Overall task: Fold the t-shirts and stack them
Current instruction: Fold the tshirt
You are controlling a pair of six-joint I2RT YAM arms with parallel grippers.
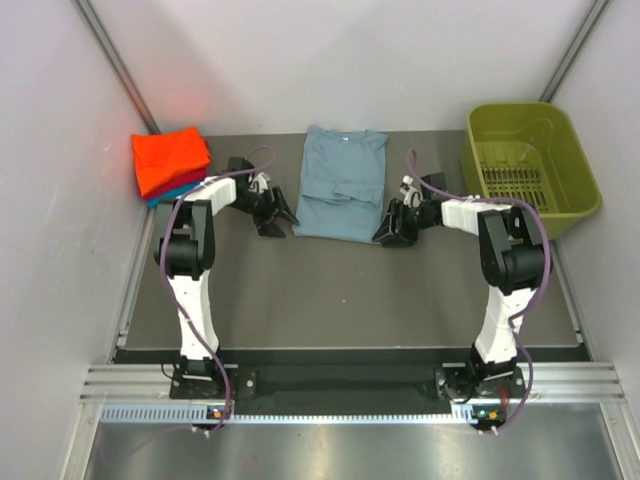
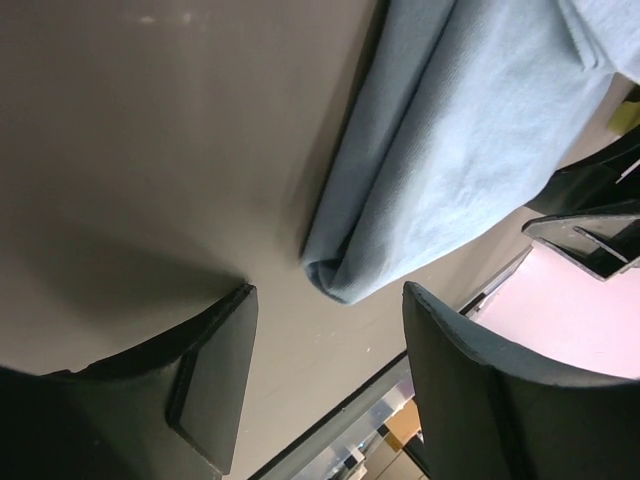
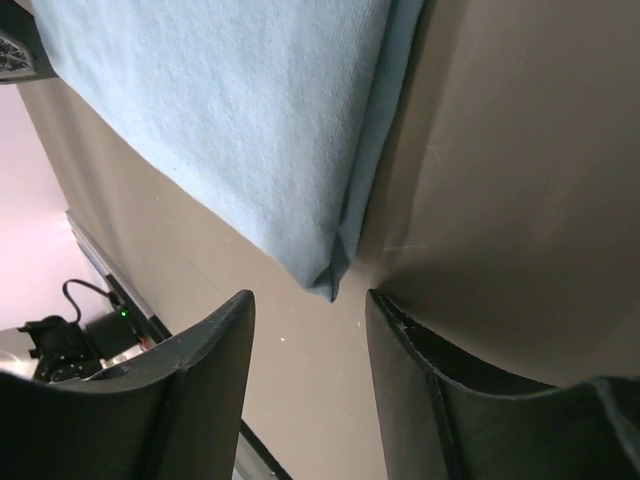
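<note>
While the left gripper (image 1: pixel 272 214) and right gripper (image 1: pixel 392 228) hold their jaws spread and empty beside the near corners of the blue shirt (image 1: pixel 342 185), it lies folded at the middle of the table (image 1: pixel 340 290), the orange-topped stack (image 1: pixel 170 163) at far left, the basket (image 1: pixel 530 165) far right.

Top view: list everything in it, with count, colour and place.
shirt: one, grey-blue, partly folded, table's far middle
stack: three folded shirts, orange over red over teal, far-left corner
basket: one, olive-green, far-right corner
table: one, dark grey, under everything
left gripper: one, black, open, beside the shirt's near-left corner
right gripper: one, black, open, beside the shirt's near-right corner
</note>
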